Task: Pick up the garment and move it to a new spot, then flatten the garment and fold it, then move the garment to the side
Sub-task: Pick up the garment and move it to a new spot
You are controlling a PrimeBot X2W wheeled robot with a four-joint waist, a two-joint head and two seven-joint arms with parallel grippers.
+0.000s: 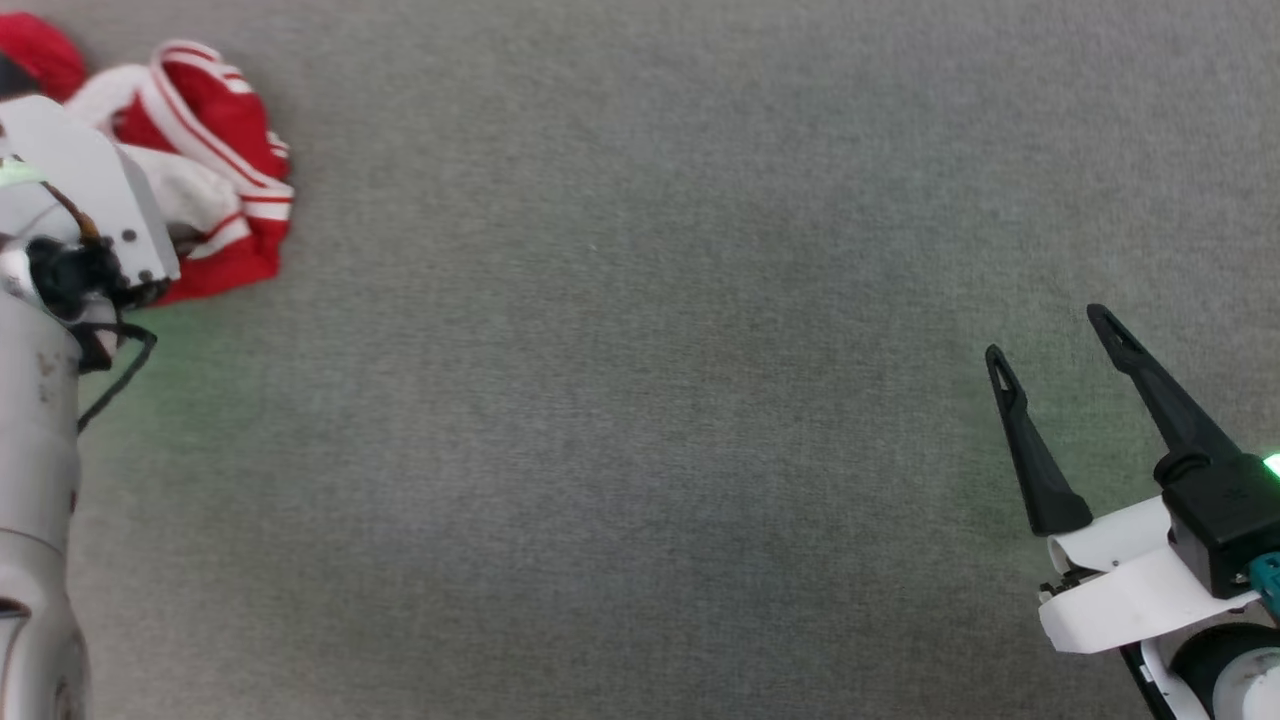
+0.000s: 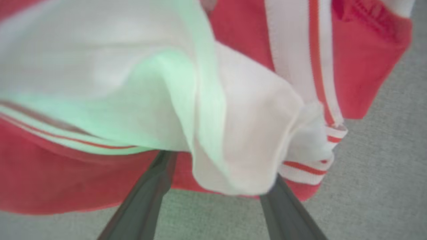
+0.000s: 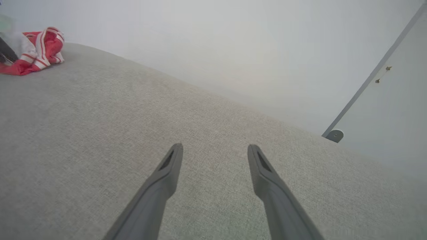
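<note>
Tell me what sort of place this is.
Probably an indoor test room: a broad grey fabric-covered surface, a bare white wall behind it, and the crumpled garment lying on it.

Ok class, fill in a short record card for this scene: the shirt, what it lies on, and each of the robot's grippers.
item: shirt, red and white with striped trim
item state: crumpled heap, not yet flattened or folded
surface: grey fabric surface
left arm: left gripper open, at the shirt, fingertips hidden under a white fold
right arm: right gripper open, empty, over bare fabric well away from the shirt
</note>
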